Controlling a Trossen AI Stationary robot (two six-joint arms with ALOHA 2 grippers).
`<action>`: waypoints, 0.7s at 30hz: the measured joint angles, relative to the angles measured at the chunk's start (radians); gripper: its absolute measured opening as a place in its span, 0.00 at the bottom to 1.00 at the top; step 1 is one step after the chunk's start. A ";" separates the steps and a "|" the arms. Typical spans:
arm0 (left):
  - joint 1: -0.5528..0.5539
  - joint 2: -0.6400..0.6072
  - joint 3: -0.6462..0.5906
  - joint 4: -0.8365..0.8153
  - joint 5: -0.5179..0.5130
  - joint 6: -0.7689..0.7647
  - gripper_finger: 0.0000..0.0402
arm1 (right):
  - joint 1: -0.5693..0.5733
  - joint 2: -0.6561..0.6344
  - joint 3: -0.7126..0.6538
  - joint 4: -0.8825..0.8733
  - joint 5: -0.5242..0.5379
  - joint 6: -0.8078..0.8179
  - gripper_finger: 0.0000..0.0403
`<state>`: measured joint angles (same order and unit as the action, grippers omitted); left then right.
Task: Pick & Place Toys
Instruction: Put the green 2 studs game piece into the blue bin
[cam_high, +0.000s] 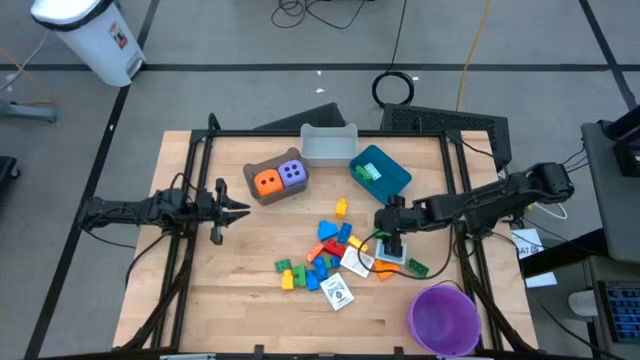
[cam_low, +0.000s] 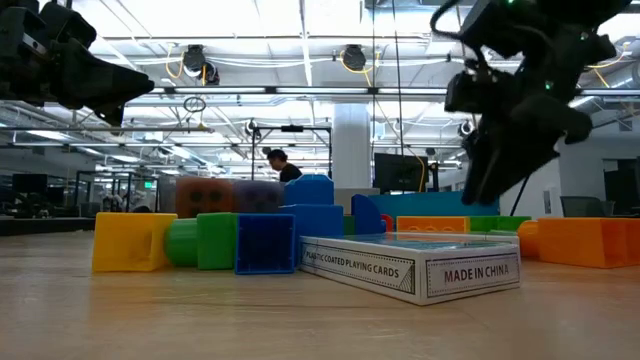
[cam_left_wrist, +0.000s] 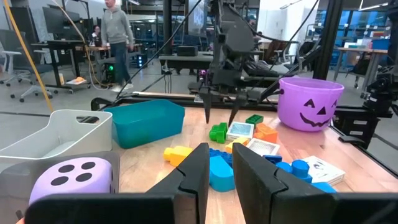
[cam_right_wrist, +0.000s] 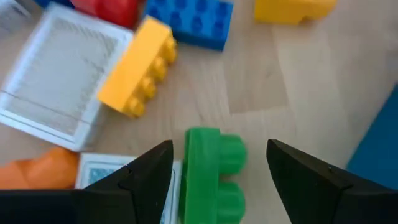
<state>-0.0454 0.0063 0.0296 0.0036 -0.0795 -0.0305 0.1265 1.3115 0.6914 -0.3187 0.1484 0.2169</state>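
A loose pile of small red, blue, green and yellow bricks (cam_high: 325, 250) lies mid-table with white cards (cam_high: 340, 293) among them. The orange die (cam_high: 265, 182) and the purple die (cam_high: 292, 173) sit in the brown bin (cam_high: 262, 196). My right gripper (cam_right_wrist: 219, 149) points steeply down over the pile's right side and is open. Its fingers (cam_left_wrist: 207, 115) stand on either side of a green brick (cam_right_wrist: 211, 171) and just above it, without touching. The green brick lies beside a card (cam_right_wrist: 102, 168). My left gripper (cam_left_wrist: 219, 163) waits level at the table's left, its fingers a narrow gap apart with nothing between them.
The grey bin (cam_high: 328, 143) and the blue bin (cam_high: 380, 172) stand at the far side. The purple bowl (cam_high: 442, 318) is at the near right corner. A yellow brick (cam_right_wrist: 138, 73) and a white card (cam_right_wrist: 59, 74) lie close to the green brick. A person walks beyond the table.
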 joint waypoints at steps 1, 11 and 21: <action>0.000 0.000 0.000 0.000 0.000 0.000 0.19 | 0.000 0.011 0.000 0.001 -0.017 0.000 0.63; 0.000 0.000 0.000 0.000 0.000 0.000 0.19 | -0.012 0.096 0.001 0.013 -0.070 0.000 0.63; 0.000 0.000 0.000 0.000 0.000 0.000 0.19 | -0.035 0.114 0.001 0.028 -0.073 -0.023 0.59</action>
<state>-0.0454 0.0063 0.0296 0.0036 -0.0795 -0.0306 0.0916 1.4255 0.6927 -0.2906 0.0753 0.1943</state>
